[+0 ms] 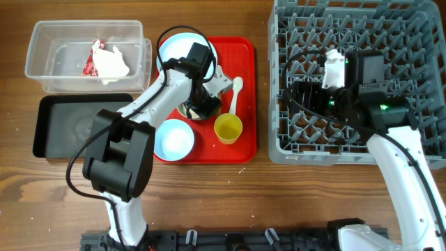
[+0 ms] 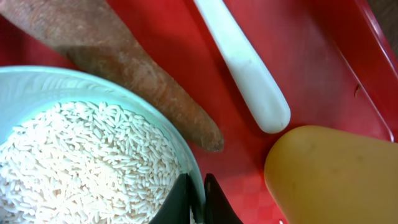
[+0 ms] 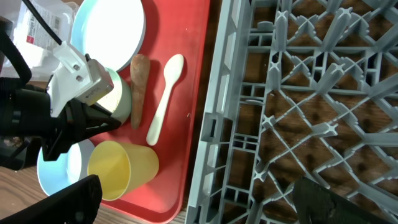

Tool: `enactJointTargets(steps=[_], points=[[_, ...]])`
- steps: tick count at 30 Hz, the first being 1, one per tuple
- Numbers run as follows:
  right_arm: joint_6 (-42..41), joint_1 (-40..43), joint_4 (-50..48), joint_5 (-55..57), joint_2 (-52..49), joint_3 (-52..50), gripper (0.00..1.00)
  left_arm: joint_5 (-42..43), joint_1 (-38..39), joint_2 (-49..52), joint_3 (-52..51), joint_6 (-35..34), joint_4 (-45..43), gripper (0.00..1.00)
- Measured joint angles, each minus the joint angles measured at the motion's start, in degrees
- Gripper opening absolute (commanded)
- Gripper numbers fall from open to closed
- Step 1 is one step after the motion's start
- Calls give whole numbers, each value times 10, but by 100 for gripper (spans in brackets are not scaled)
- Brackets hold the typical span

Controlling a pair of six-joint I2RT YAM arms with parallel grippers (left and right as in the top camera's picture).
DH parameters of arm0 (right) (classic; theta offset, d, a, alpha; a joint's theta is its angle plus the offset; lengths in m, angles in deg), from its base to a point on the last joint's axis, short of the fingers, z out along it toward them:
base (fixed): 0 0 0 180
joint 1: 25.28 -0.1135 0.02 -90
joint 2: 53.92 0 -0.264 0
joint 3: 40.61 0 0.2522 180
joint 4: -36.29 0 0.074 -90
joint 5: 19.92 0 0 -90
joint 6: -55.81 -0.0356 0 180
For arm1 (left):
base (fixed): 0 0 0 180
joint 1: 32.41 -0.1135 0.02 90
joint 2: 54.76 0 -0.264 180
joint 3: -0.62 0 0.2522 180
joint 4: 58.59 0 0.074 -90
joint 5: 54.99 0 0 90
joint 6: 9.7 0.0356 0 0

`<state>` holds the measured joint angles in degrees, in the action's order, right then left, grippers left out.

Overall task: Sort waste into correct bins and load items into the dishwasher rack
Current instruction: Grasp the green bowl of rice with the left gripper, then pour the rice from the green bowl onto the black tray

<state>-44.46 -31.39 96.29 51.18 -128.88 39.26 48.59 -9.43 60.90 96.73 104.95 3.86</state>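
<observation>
Now L gripper [image 2: 196, 200] pinches bowl [image 2: 62, 74] w/ rice [image 2: 81, 162]; R gripper [image 3: 205, 202] apart above rack [image 3: 311, 93]; wrapper [image 1: 104, 61] in tub [image 1: 40, 33].

Reaches forward and rightward with the left arm [image 1: 150, 101], wrist tipped down, left gripper [image 2: 200, 202] pinched tight on the rim of a bowl [image 2: 74, 78]. Bends the right arm [image 1: 401, 160] forward, wrist turned leftward, right gripper [image 3: 196, 186] with fingers [image 3: 68, 205] spread wide apart.

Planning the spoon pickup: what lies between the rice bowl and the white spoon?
The brown food piece lies there on the red tray, beside the rice bowl, apart from the white spoon; the left wrist view shows it.
</observation>
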Motion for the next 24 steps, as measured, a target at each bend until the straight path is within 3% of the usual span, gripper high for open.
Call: enactJointTargets(steps=[8,16,20,24], points=[[0,0,-4,0,0,0,100,-1,0,-32,28,-136,57,4],[0,0,-11,0,0,0,100,11,-34,-130,46,-252,85,4],[0,0,-14,0,0,0,100,34,-156,-198,49,-297,137,4],[0,0,-17,0,0,0,100,39,-279,-215,50,-299,188,4]])
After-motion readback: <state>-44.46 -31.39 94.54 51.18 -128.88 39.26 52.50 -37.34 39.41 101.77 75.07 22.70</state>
